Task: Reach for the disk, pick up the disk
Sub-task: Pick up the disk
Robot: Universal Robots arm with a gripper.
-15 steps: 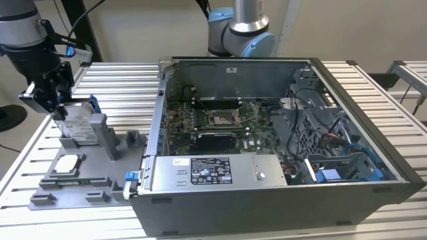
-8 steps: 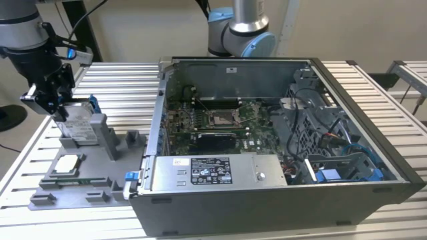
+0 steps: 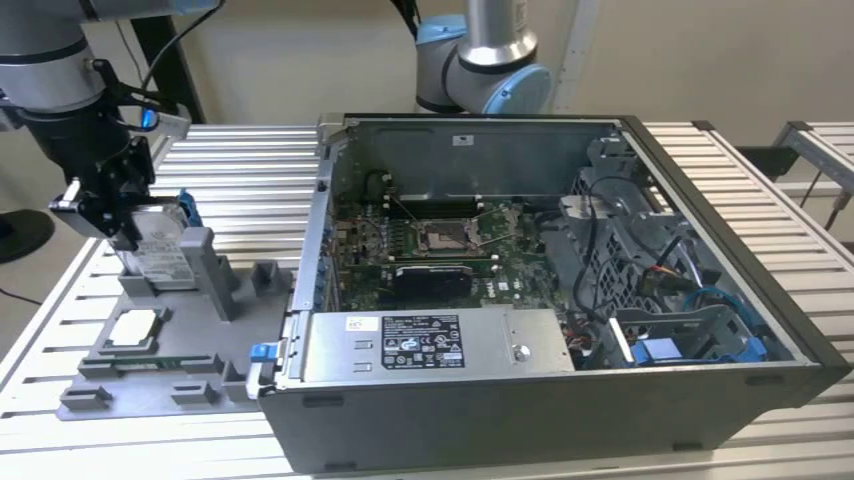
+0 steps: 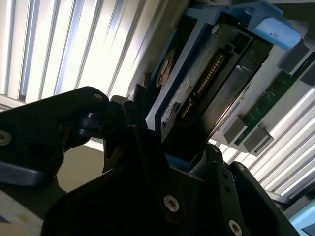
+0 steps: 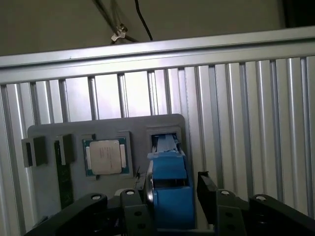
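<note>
The disk (image 3: 163, 245) stands on edge in a slot of the grey fixture (image 3: 200, 385) at the exterior view's left; it is silver-grey with a white label and a blue bracket. My gripper (image 3: 120, 225) has come down over its upper part. In the first wrist view the disk's blue bracket (image 5: 170, 191) sits between the two black fingers, with a narrow gap to one finger (image 5: 204, 186). The second wrist view shows the disk's connector edge (image 4: 206, 83) running up from between the fingers of my gripper (image 4: 172, 142). The gripper looks open around the disk.
A small square silver chip (image 3: 134, 328) and a green memory stick (image 5: 64, 172) lie in the fixture's other pockets. An open computer case (image 3: 534, 420) stands right beside the fixture on the slatted metal table (image 3: 254, 180). A second arm (image 3: 481, 60) stands behind the case.
</note>
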